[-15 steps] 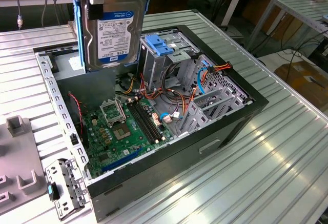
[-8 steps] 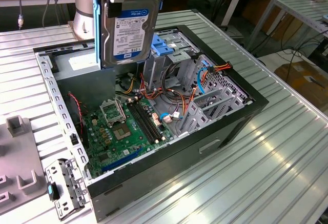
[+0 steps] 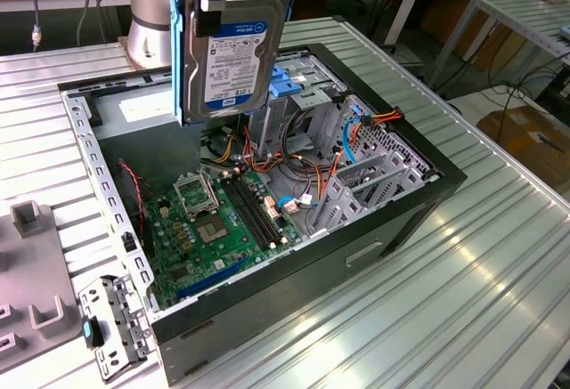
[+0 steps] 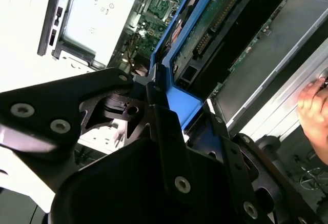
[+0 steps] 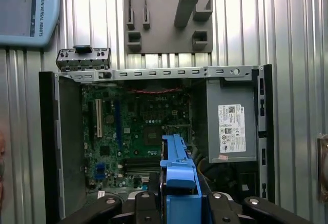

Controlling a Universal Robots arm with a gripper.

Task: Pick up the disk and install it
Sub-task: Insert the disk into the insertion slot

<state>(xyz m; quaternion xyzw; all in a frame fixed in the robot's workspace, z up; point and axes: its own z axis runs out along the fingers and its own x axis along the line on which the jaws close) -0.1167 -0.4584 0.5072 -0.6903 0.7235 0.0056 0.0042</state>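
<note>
I have the disk (image 3: pixel 236 51) clamped between my fingers, my gripper (image 3: pixel 223 2) closed on its upper end. It hangs upright, label facing the exterior camera, with blue carrier rails down its edges. It is in the air above the far part of the open computer case (image 3: pixel 267 318), touching nothing inside.

In the second wrist view my gripper (image 4: pixel 164 101) pinches the blue rail, and the disk's (image 4: pixel 220 19) underside shows its green circuit board. In the first wrist view the blue carrier end of the disk (image 5: pixel 177 157) sits between my black fingers (image 5: pixel 225 206), over the board below.

The case lies on its side on the ribbed metal table (image 3: pixel 463 300) with the cover off. Inside, a green motherboard (image 3: pixel 223 229) covers the floor toward the exterior view's left and near side. A grey power supply box with a white sticker (image 5: pixel 233 126) fills one corner. Toward the exterior view's right stands a metal drive cage (image 3: pixel 303 86) with blue rails in it. Bundles of orange, red and blue cables (image 3: pixel 356 126) run between the cage and the board.

Outside the case, at the exterior view's left, a grey moulded fixture (image 3: pixel 27 282) rests on the table. A small metal bracket (image 3: pixel 111 318) lies just beside the case's near corner. A person's hand (image 4: pixel 315 111) shows at the edge of the second wrist view.
</note>
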